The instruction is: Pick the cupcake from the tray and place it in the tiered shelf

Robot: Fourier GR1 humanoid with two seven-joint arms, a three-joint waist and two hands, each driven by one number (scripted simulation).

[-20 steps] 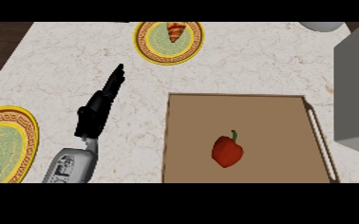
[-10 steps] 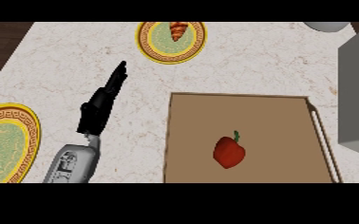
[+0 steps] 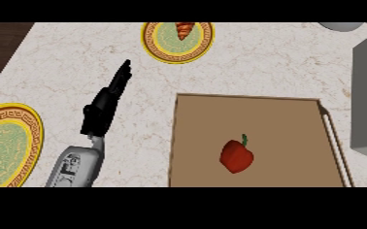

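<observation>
The left hand (image 3: 106, 106) lay over the marble counter (image 3: 258, 68) with fingers straight, holding nothing, left of the brown tray (image 3: 287, 126). On the tray sat only a red bell pepper (image 3: 237, 156); no cupcake showed. A croissant (image 3: 184, 29) rested on the far plate (image 3: 159, 46).

1. A pale counter (image 3: 237, 73) with marbled beige veining is seen filling most of the view.
2. A strip of dark brown floor (image 3: 13, 38) is shown past the counter's upper left corner.
3. The surface is evenly lit, and only soft shadows are cast.
4. No walls or windows can be made out.
</observation>
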